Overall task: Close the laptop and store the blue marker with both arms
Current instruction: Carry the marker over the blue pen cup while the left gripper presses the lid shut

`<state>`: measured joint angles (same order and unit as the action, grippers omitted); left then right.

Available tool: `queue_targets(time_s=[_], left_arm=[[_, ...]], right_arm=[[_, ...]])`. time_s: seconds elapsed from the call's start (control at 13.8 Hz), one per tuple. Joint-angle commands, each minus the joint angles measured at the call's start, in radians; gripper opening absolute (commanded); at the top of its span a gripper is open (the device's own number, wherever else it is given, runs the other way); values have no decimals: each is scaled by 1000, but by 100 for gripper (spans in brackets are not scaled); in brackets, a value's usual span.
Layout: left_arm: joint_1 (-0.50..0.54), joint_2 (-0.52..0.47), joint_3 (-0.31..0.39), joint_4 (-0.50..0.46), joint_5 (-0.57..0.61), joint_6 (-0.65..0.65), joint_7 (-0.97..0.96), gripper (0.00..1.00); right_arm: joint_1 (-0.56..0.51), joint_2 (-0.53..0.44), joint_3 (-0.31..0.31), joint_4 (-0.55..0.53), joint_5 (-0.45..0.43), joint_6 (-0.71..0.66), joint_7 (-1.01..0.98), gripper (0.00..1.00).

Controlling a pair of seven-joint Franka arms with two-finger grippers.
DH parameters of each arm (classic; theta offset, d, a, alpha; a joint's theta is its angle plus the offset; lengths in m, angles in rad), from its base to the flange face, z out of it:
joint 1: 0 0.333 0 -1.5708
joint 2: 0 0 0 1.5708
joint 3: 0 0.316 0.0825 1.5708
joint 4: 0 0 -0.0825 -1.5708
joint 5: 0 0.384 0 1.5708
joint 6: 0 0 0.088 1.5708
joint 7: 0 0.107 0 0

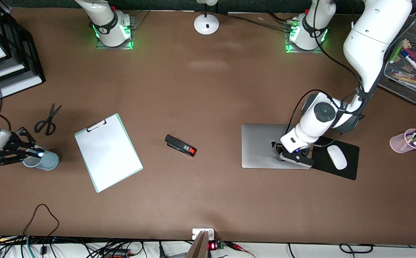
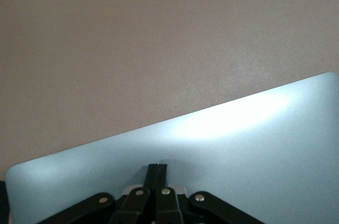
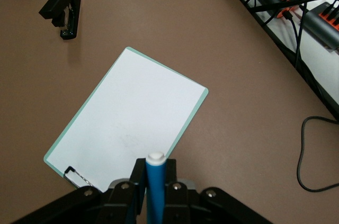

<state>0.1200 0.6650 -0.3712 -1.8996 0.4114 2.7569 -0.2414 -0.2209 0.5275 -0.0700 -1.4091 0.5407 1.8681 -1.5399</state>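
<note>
The laptop (image 1: 261, 145) lies closed on the table toward the left arm's end, its silver lid up. My left gripper (image 1: 294, 157) is shut and empty, its fingertips pressed on the lid near the middle of one long edge; the left wrist view shows the lid (image 2: 238, 144) under the closed fingers (image 2: 153, 173). My right gripper (image 1: 32, 153) is shut on the blue marker (image 1: 37, 154) and holds it over the mouth of a light-blue cup (image 1: 46, 162) at the right arm's end. In the right wrist view the marker (image 3: 155, 181) stands between the fingers (image 3: 139, 173), white end outward.
A white clipboard (image 1: 107, 152), a black stapler (image 1: 180, 145) and scissors (image 1: 47, 121) lie mid-table. A white mouse (image 1: 337, 157) sits on a black mouse pad (image 1: 349, 170) beside the laptop. A pink marker cup (image 1: 407, 142), a mesh tray (image 1: 401, 82) and black paper trays (image 1: 18, 50) stand at the table's ends.
</note>
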Motion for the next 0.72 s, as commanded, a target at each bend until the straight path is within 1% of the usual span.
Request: queue_targets(time_s=[0.0,0.14,0.29,0.51,0.65], left_arm=[[1,8,5,21,26,4,-1,0],[6,4,3,19,26,4,1,0],[6,-14,2,19,26,-6,-3,1],[6,-56,-5,21,24,-74,-1,1],[3,-111,-12,22,21,-173,-1,2]], right_arm=[[-76,69,13,62,132,-43,-181,0],[-115,139,13,145,200,-114,-261,0],[-152,178,13,196,247,-162,-291,0],[-185,190,13,200,344,-178,-437,0],[-213,209,13,200,393,-191,-459,0]])
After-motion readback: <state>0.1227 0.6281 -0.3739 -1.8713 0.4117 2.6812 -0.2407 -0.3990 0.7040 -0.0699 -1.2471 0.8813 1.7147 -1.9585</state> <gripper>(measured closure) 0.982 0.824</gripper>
